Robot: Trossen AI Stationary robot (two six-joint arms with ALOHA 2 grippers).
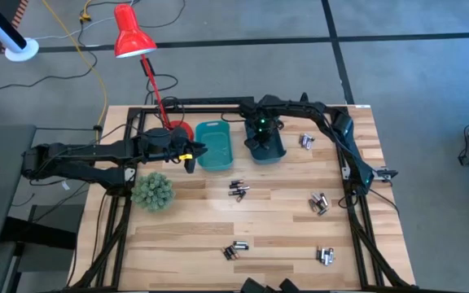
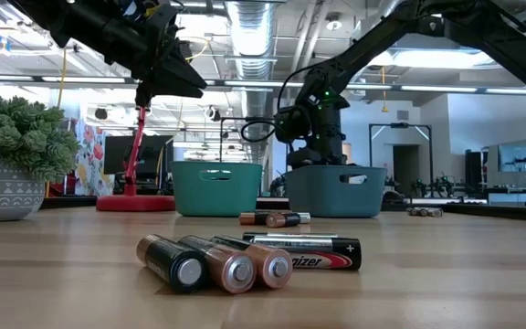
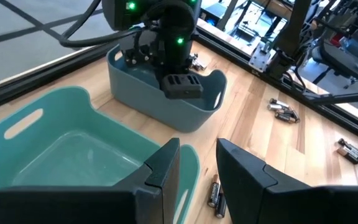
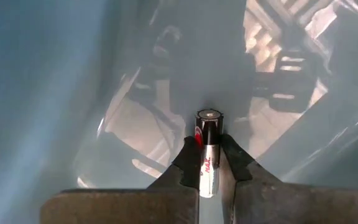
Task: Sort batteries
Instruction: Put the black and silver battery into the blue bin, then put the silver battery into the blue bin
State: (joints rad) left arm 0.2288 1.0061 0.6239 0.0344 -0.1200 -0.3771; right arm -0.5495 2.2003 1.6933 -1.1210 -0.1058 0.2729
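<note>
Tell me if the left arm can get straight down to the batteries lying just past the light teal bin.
Probably yes. The left tool hovers open and empty by the light teal bin, and the batteries lie on bare wood. The right tool is away inside the darker bin.

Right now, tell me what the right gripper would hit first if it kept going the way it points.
Most likely the floor of the darker blue bin. The right gripper points down into that bin, shut on a battery, so the battery's tip would touch first. How far off the floor is cannot be told.
</note>
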